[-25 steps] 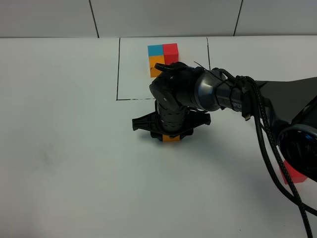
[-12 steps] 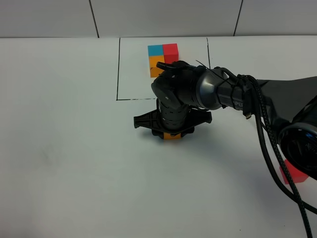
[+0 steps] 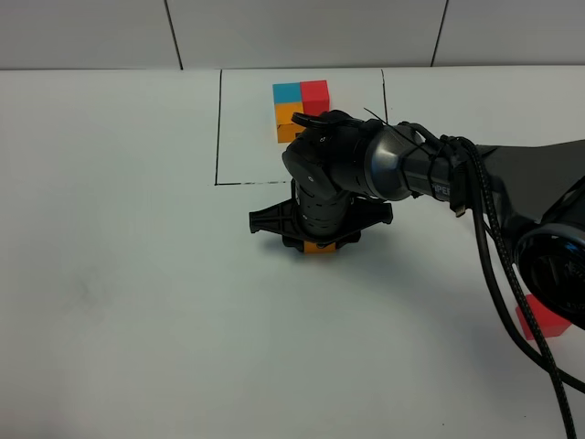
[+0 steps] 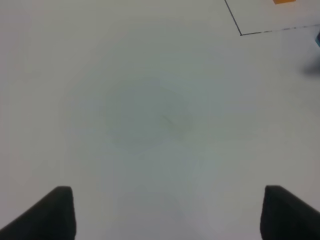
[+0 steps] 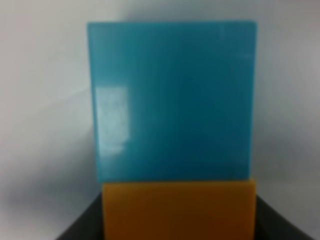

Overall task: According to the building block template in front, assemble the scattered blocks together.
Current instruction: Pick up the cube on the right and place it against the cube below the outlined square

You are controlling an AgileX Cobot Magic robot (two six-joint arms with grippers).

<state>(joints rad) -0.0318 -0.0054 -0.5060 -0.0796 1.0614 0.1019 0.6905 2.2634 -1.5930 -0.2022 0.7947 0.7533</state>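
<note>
Within the right claw (image 3: 317, 242) — orange block (image 5: 179, 210), touching the teal block (image 5: 172, 100).

Right arm (image 3: 430, 174) comes in from the right edge of the counter and reaches across to about the middle. Its wrist (image 3: 320, 174) is bent hard so the right gripper (image 3: 317, 243) points straight down at the surface, with the black crossbar running parallel to the front edge. The jaws are closed onto the sides of an orange block (image 5: 179, 210).

Left arm doesn't show up in the overhead shot at all. In its own wrist cam the left gripper (image 4: 167, 215) hangs above the counter, with both dark fingertips (image 4: 59, 212) spread wide and nothing between them.
</note>
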